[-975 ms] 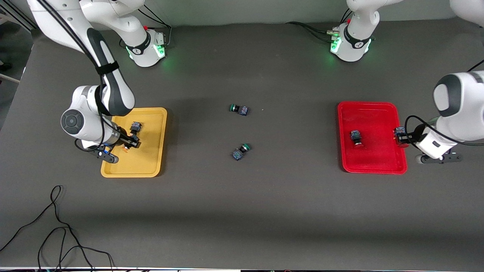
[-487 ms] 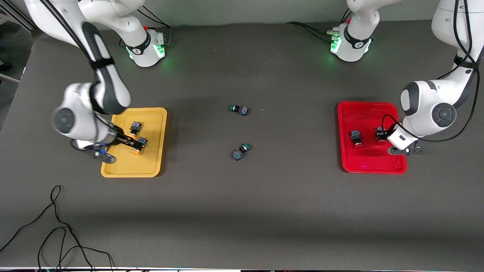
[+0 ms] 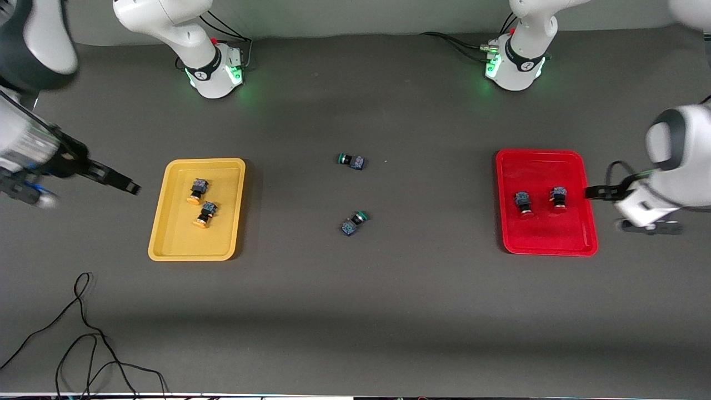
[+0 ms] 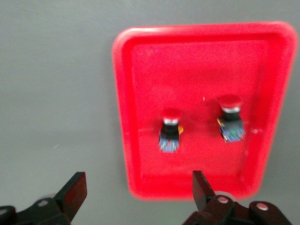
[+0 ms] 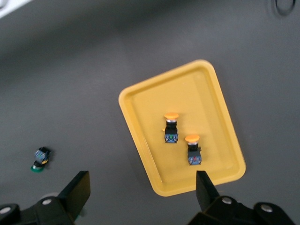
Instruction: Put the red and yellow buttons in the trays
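Observation:
The yellow tray (image 3: pixel 178 244) holds two yellow-capped buttons (image 3: pixel 197 189) (image 3: pixel 206 214). In the right wrist view the tray (image 5: pixel 206 108) shows with both buttons (image 5: pixel 171 127) (image 5: pixel 193 150). The red tray (image 3: pixel 550 239) holds two red-capped buttons (image 3: pixel 522 203) (image 3: pixel 558 199). In the left wrist view the tray (image 4: pixel 140 93) shows with both buttons (image 4: pixel 170 129) (image 4: pixel 231 117). My right gripper (image 3: pixel 130 188) (image 5: pixel 140 190) is open and empty, raised over the table beside the yellow tray. My left gripper (image 3: pixel 591 192) (image 4: pixel 138 192) is open and empty, raised at the red tray's edge.
Two green-capped buttons lie on the table between the trays (image 3: pixel 351 161) (image 3: pixel 353 222); one shows in the right wrist view (image 5: pixel 41 158). A black cable (image 3: pixel 83 333) loops near the front camera at the right arm's end.
Each gripper set its button down in its tray, opened, and drew back and up off the tray. Each tray now holds two buttons.

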Tool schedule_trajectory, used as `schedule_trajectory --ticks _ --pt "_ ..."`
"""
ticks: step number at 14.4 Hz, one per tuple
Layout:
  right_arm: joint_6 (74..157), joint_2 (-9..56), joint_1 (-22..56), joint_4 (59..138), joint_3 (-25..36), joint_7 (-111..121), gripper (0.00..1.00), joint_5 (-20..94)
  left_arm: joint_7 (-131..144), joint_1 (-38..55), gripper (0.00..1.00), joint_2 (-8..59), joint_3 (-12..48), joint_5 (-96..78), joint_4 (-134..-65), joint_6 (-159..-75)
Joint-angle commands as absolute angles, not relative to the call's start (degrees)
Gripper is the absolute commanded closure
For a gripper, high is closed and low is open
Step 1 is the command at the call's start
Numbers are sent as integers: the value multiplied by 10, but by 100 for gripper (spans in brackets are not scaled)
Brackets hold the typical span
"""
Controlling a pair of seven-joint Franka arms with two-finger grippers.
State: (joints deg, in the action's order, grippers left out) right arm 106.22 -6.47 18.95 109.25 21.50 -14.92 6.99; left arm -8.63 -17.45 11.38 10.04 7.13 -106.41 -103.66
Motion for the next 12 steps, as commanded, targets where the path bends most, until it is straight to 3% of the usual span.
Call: schedule_trajectory --ticks 1,3,7,10,12 --pt "1035 -98 137 1085 155 -80 0 20 -99 -173 0 92 109 53 -980 -928" --pt "1016 -104 106 1077 111 -55 0 -7 -98 -169 0 56 120 37 -977 -904" --pt "1008 -101 91 1065 108 -1 0 -4 -78 -150 0 3 149 5 -979 -883" --pt "974 -91 91 1039 108 1 0 -4 -5 -12 0 -7 50 -3 -974 -888" --pt "967 -87 91 1033 108 0 0 -3 5 23 0 -4 27 -3 -959 -887"
